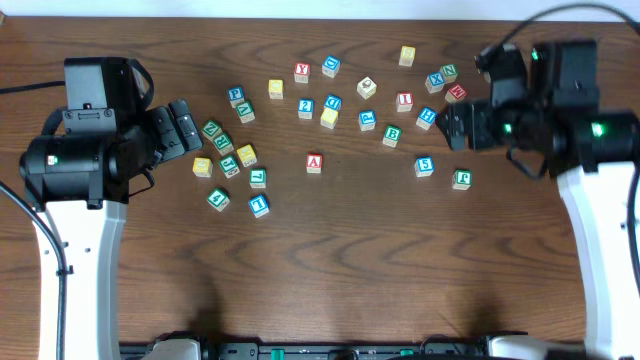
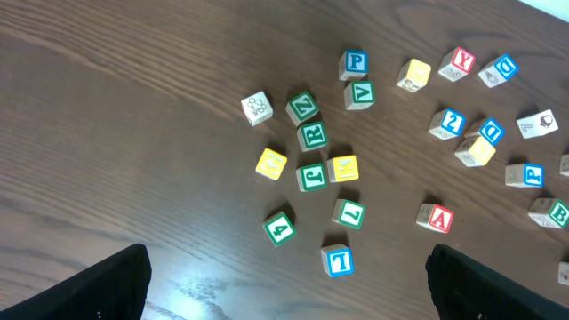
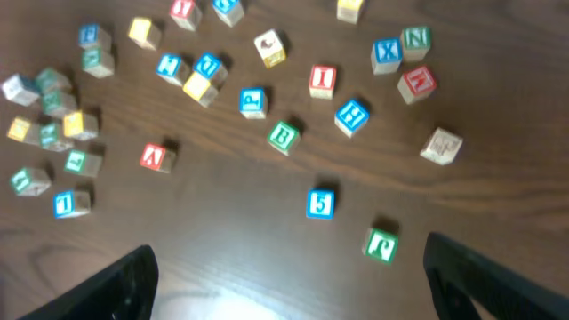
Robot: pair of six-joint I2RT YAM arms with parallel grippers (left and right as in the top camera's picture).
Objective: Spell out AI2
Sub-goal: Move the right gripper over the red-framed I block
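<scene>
**Fingers.** The left fingers (image 2: 107, 289) are spread wide with nothing between them, poised above the left cluster of cubes. The right fingers (image 3: 498, 280) are likewise parted and empty, over the right side of the scatter. Neither pair touches a cube.

**Task items.** All three lie loose and well apart on the desk (image 1: 330, 260), so no part of the word is laid yet.
- The "A" cube (image 1: 314, 162) is pale with a red frame and a red letter. It stands alone below the middle of the scatter, with bare desk all round.
- The "2" cube (image 1: 306, 108) is pale with a blue frame and a blue numeral. It sits above the "A" and just beside the blue "D" cube (image 1: 333, 102) and a yellow cube (image 1: 328, 118).
- The "I" cube (image 1: 404, 101) is red-framed with a red letter. It lies to the right, among several other cubes.

**Hazards.**
1. I judge misidentification the chief risk. The blue "1" cube (image 1: 259, 205) resembles an "I", and the blue "5" cube (image 1: 424, 166) shares the colouring of the "2".
2. Fingers descending this wide on the "2" could strike the "D" or the yellow cube and push them off.
3. A small smooth cube gripped off-centre may twist or tip, leaving its face turned or misaligned in the row.
4. Both arms working towards the middle could meet.
</scene>
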